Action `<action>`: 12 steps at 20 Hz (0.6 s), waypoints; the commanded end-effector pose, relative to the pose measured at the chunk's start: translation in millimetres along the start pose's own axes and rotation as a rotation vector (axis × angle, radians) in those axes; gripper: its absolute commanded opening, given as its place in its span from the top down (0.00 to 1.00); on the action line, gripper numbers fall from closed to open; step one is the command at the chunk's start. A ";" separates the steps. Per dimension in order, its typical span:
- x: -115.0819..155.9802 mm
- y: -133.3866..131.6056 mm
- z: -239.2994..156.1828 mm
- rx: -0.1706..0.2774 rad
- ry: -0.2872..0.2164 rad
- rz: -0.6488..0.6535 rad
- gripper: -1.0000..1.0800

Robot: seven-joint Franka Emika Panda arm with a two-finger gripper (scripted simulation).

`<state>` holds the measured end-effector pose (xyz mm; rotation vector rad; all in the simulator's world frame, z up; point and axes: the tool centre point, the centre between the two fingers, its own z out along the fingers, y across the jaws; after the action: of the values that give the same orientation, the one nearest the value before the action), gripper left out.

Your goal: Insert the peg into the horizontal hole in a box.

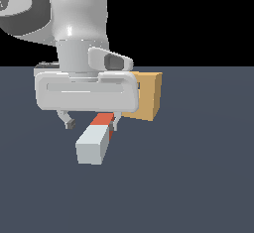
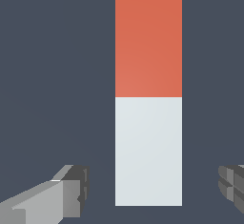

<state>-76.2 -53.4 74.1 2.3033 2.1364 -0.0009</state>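
The peg [image 1: 94,143] lies flat on the dark floor, its pale grey-white end toward the camera and its red-orange end toward the box. The tan box [image 1: 149,98] stands just behind it at the exterior view's right, partly hidden by the gripper's hand. Only a sliver of the hole shows, at the hand's right edge. My gripper [image 1: 93,124] is open over the peg, one finger on each side, neither touching it. In the wrist view the peg [image 2: 148,96] runs between the two fingertips [image 2: 71,187], which flank its white part, and my gripper [image 2: 152,189] is wide open.
The dark grey-blue floor [image 1: 198,177] stretches around the peg and box. The arm's white body [image 1: 74,19] fills the upper left of the exterior view.
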 end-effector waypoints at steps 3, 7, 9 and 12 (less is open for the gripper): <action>0.0 -0.5 9.7 0.000 0.000 0.000 0.04; 0.1 -1.0 27.7 0.000 0.000 0.000 0.04; 0.1 -1.1 36.7 0.000 0.000 0.000 0.04; 0.1 -0.7 45.5 0.000 0.000 0.000 0.04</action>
<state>-77.4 -53.3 33.1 2.3039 2.1372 -0.0017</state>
